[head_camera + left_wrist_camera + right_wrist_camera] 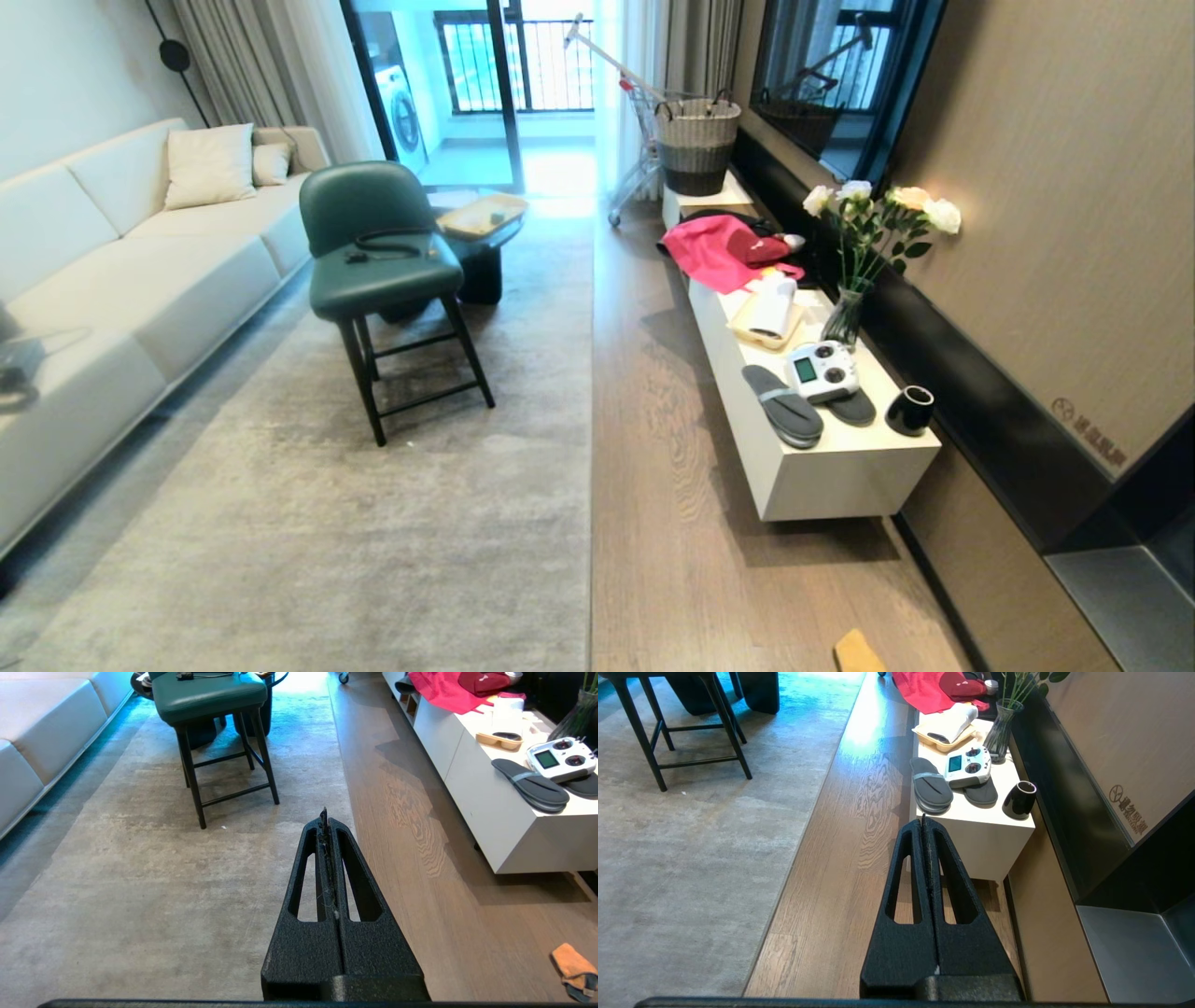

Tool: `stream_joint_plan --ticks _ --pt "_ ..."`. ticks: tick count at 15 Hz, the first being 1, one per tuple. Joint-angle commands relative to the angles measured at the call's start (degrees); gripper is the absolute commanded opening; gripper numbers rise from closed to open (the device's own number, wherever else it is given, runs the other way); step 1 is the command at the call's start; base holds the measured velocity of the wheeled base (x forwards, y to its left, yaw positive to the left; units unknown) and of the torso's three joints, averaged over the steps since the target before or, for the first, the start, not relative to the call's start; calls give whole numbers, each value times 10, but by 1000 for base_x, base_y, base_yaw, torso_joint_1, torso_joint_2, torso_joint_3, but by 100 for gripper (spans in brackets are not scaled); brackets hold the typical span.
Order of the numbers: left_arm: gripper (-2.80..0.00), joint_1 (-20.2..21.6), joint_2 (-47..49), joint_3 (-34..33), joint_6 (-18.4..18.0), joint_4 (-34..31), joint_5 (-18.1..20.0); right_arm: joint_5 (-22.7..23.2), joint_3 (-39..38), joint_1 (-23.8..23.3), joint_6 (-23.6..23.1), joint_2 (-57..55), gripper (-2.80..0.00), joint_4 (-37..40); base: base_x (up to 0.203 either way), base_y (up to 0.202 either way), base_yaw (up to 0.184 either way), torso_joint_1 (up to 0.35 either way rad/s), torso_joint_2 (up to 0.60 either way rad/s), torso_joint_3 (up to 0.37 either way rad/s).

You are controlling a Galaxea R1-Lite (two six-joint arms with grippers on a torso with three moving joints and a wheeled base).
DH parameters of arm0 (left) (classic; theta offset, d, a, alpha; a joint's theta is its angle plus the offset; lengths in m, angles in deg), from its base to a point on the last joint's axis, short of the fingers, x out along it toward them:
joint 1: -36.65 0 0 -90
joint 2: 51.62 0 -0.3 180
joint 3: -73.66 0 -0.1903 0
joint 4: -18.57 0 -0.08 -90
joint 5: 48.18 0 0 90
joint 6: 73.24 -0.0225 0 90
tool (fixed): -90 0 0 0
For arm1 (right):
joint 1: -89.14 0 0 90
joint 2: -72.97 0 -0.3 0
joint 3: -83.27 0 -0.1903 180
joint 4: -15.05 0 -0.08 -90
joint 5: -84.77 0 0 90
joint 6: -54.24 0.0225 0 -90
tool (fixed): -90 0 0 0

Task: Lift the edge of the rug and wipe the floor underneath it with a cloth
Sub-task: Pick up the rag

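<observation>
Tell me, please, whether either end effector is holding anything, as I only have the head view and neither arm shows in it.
Observer: No. The left end effector is shut and empty, pointing out over the rug edge.
Operator: And the right one?
Observer: The right end effector is also shut and empty, pointing over the floor toward the white cabinet.
Operator: I see only an orange corner at the bottom of my picture.
Observer: That is the cloth, lying on the floor apart from the rug edge, with a dark grey part at one end.
</observation>
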Motion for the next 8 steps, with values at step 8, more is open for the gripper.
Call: stream_joint_plan --ticks 8 --pt "-280 0 0 0 0 0 0 1 0 0 -1 -1 -280 0 0 0 0 0 0 0"
